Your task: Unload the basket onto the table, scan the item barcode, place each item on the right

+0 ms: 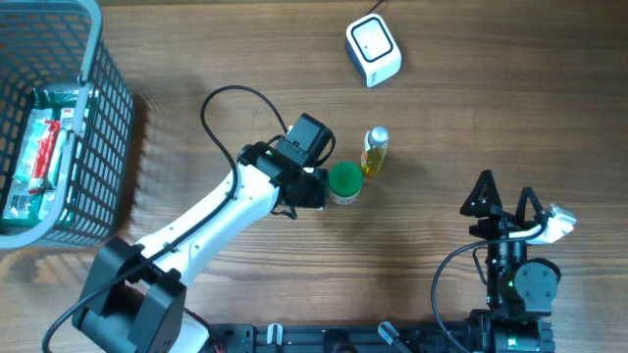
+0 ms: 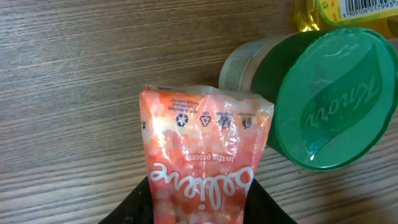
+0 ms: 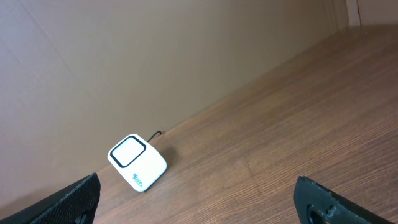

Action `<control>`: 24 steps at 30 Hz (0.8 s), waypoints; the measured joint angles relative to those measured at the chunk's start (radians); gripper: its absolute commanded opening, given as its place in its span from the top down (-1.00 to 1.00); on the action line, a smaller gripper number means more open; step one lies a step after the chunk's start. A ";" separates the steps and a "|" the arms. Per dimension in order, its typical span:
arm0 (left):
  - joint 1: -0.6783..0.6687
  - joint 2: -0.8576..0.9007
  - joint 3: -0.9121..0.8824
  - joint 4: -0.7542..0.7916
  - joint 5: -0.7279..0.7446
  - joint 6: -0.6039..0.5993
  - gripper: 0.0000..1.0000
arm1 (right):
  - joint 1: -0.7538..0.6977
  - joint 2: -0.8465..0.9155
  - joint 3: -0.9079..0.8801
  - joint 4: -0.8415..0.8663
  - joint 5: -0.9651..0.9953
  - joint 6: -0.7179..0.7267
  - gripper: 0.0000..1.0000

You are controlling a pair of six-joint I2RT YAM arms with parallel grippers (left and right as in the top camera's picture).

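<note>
Wood-grain table [image 3: 280, 124] bears a white scanner [image 3: 137, 163] before a beige wall [image 3: 155, 56].

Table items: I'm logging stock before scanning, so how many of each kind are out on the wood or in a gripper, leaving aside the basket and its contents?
green-lidded jar: 1
yellow bottle: 1
orange pouch, held in the left gripper: 1
white scanner: 1
Total: 4

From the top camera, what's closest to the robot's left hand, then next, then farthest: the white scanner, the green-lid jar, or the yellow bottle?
1. The green-lid jar, right beside the left hand.
2. The yellow bottle, just past the jar.
3. The white scanner, far off near the table's top edge.
</note>
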State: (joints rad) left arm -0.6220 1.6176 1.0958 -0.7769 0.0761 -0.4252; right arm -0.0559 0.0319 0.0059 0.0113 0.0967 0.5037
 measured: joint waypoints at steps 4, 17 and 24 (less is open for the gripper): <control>0.000 0.000 0.000 -0.001 -0.060 -0.029 0.39 | 0.000 0.000 0.000 0.000 0.000 0.000 -1.00; 0.000 0.045 -0.023 0.023 -0.158 -0.135 0.39 | 0.000 0.000 0.000 0.000 0.000 0.000 -0.99; 0.000 0.074 -0.027 0.027 -0.158 -0.142 0.42 | 0.000 0.000 0.000 0.000 0.000 0.000 -0.99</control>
State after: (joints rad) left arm -0.6220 1.6920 1.0687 -0.7498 -0.0822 -0.5671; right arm -0.0559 0.0319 0.0059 0.0113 0.0967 0.5037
